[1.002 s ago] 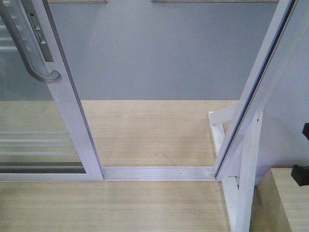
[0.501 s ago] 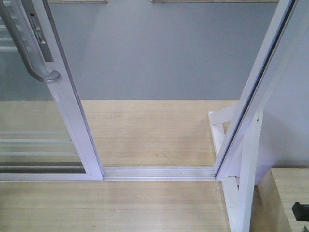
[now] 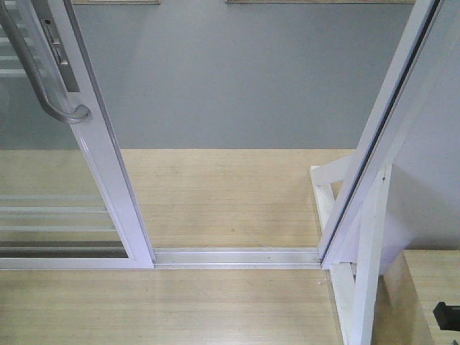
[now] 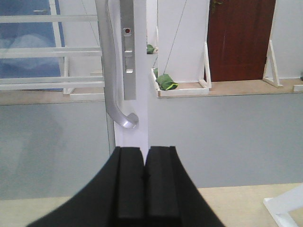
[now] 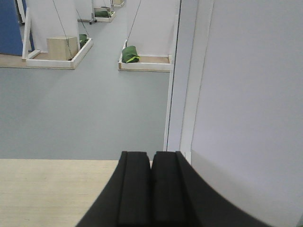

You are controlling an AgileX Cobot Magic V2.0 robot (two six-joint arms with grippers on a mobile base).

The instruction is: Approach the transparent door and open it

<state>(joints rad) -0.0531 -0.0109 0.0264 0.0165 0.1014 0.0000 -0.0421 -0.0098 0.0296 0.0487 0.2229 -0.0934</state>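
The transparent door (image 3: 43, 180) stands at the left in its white frame, slid aside, with an open gap to its right. Its curved grey handle (image 3: 43, 79) and lock plate (image 4: 128, 47) sit on the frame's edge. In the left wrist view my left gripper (image 4: 144, 153) is shut and empty, just below the handle's (image 4: 111, 71) lower end and facing the white frame. My right gripper (image 5: 151, 158) is also shut and empty, close to the white jamb and wall on the right. A black part of the right arm (image 3: 447, 316) shows at the lower right corner.
A metal floor track (image 3: 237, 256) crosses the opening. The right jamb (image 3: 381, 129) and a white wooden brace (image 3: 366, 251) bound it. Beyond lies grey floor, white trays with green bundles (image 5: 130, 53), a cardboard box (image 5: 61, 47) and a brown door (image 4: 239, 40).
The black part of my right arm has dropped from mid-height at the right edge to the lower right corner. The door and handle have stayed where they were.
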